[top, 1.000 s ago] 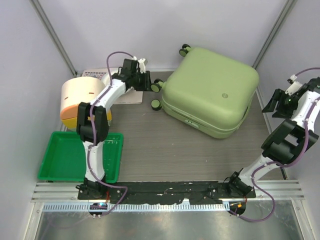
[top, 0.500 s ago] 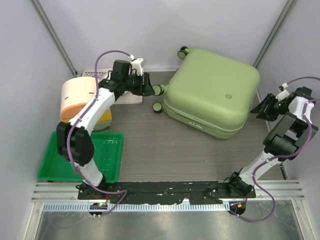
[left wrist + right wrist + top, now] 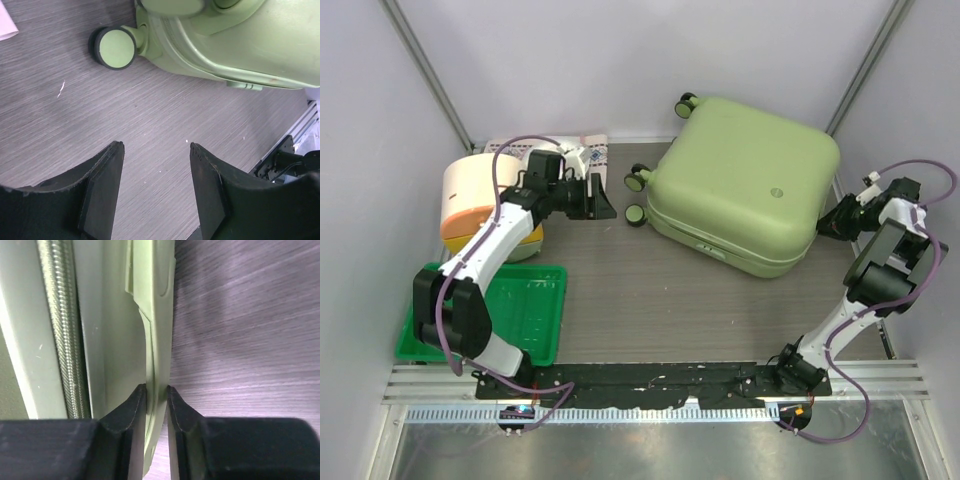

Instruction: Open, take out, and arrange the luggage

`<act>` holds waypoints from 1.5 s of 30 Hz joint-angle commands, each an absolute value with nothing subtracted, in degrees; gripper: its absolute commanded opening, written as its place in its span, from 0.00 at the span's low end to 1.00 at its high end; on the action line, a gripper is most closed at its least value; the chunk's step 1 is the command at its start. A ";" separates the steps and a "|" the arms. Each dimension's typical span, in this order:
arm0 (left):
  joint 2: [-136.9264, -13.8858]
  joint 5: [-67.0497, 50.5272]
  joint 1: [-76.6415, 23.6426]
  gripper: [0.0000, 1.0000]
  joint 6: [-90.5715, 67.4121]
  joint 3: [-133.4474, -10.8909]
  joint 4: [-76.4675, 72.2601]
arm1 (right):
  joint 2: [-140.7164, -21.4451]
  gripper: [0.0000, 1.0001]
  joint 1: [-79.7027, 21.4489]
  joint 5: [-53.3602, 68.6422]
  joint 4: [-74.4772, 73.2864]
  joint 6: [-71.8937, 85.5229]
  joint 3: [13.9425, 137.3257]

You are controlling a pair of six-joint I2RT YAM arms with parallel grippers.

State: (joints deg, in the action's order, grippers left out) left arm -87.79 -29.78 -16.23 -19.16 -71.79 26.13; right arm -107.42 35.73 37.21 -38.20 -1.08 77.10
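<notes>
The luggage [image 3: 745, 180], a large pale green hard-shell suitcase, lies flat and closed at the back right of the table, its wheels [image 3: 638, 196] facing left. My left gripper [image 3: 600, 197] hovers open just left of those wheels. In the left wrist view the left gripper [image 3: 156, 145] has only bare table between its fingers, with one wheel [image 3: 115, 47] and the luggage [image 3: 250, 45] beyond. My right gripper [image 3: 832, 222] is at the suitcase's right side. In the right wrist view the right gripper [image 3: 156, 387] is shut on a thin pale green side handle [image 3: 152, 315] beside the zipper [image 3: 60, 330].
A cream-and-orange round container [image 3: 480, 195] stands at the left, behind a flat bright green tray [image 3: 535, 310]. A white patterned sheet [image 3: 590, 150] lies at the back wall. Walls stand close on the left, the back and the right. A metal rail [image 3: 660, 375] runs along the near edge.
My left gripper drew back to the left from the wheels and opened wider. My right gripper moved in to the suitcase's right side and shut on its side handle.
</notes>
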 commanded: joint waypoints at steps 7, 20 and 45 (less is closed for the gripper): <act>-83.32 -27.43 -17.75 0.58 -30.49 -62.67 17.94 | -87.04 0.01 34.55 41.32 -43.16 -3.86 57.58; -87.54 -22.68 -21.44 0.57 -36.13 -64.51 12.22 | -73.65 0.73 30.49 36.84 -72.31 -19.23 79.78; -97.81 -14.24 -27.33 0.53 -27.34 -75.47 16.69 | -115.32 0.49 24.87 36.03 -40.95 -11.68 109.18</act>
State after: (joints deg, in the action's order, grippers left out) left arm -95.68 -17.02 -27.49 -31.97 -68.99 15.53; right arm -116.33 26.46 32.49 -41.47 -7.18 109.19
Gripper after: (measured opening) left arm 0.536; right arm 0.495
